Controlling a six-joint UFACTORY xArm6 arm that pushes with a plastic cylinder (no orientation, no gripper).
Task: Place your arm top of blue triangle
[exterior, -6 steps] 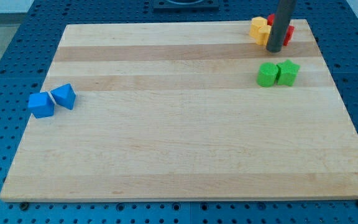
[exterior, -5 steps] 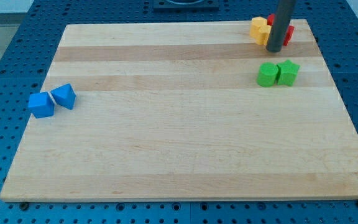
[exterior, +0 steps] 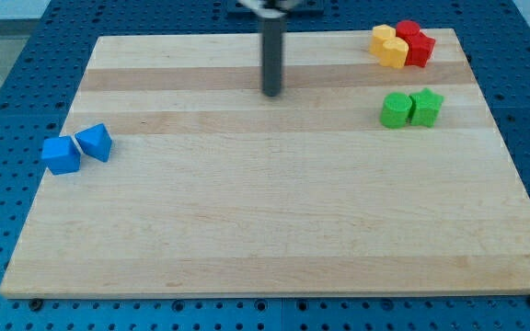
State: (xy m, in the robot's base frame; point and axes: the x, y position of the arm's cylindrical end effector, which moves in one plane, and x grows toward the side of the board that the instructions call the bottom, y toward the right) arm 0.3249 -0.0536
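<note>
Board fills frame, wood, flat. Rod's tip upper centre — well apart from every block. No jaws on this rig, so no open/closed state to give. Blue triangle far left, mid-height, touching blue cube on its left. Judged light, rigid, slides easily — nothing to grasp, park tip just above its upper edge. Yellow blocks, red blocks, green blocks upper right; shapes hard to resolve. Arm above rod cut off by frame.
</note>
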